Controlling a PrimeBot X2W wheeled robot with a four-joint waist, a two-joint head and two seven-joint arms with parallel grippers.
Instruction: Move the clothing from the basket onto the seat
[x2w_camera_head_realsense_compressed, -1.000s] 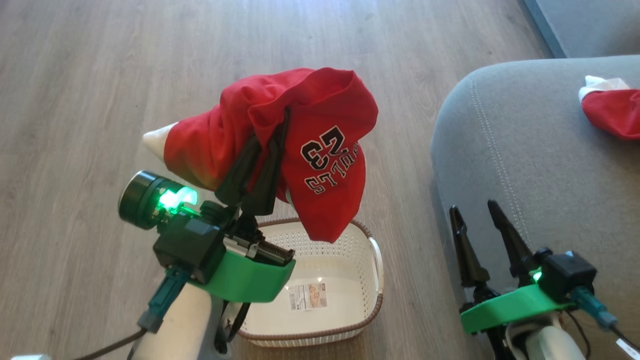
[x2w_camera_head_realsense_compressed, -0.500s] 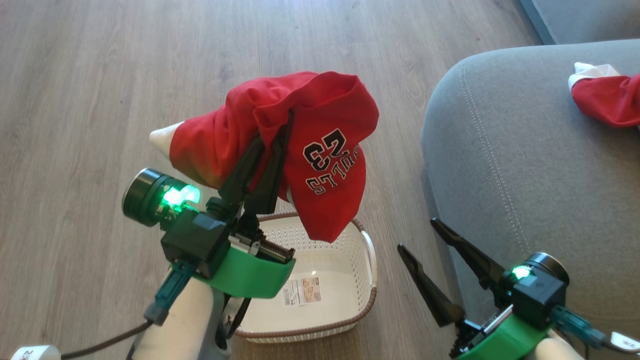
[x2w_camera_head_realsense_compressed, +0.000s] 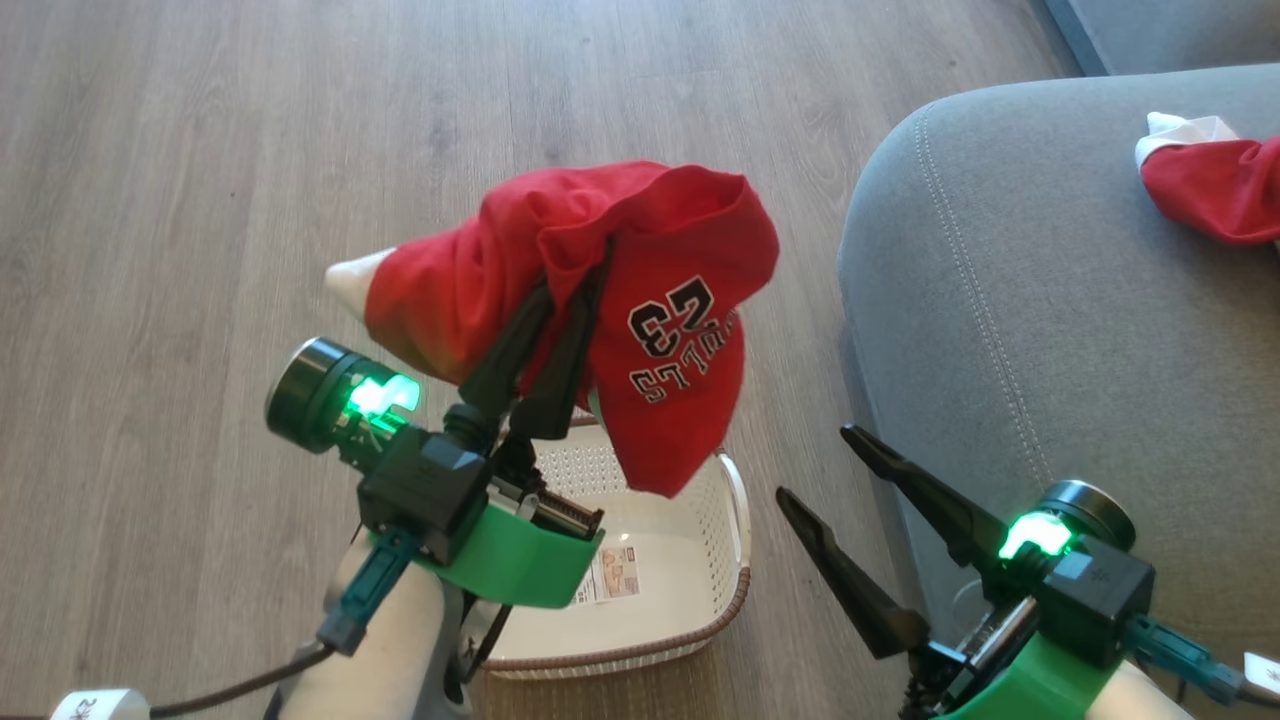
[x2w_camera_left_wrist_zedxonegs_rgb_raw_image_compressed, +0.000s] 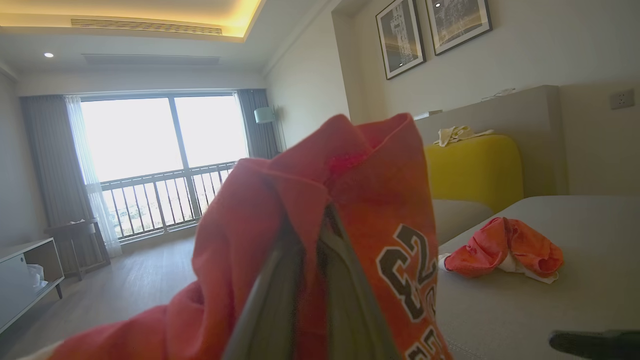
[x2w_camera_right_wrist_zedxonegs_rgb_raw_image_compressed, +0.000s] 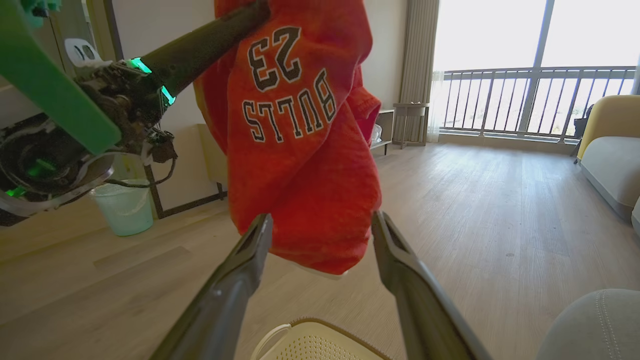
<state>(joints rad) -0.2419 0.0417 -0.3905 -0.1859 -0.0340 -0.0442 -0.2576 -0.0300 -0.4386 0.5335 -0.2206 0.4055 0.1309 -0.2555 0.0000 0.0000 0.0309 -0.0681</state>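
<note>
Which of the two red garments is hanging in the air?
The garment printed 23, pinched in the robot's left jaws above the basket; the other garment lies crumpled on the grey sofa.

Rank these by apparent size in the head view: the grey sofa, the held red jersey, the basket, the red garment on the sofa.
1. grey sofa
2. held red jersey, nearer the camera, so enlarged
3. basket, partly hidden; rank against jersey unsure
4. red garment on the sofa, partly out of frame

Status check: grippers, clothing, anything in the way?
Left gripper shut on red jersey, held above basket. Right gripper open, empty, beside jersey's hem. Another red garment already on seat. No obstruction seen.
</note>
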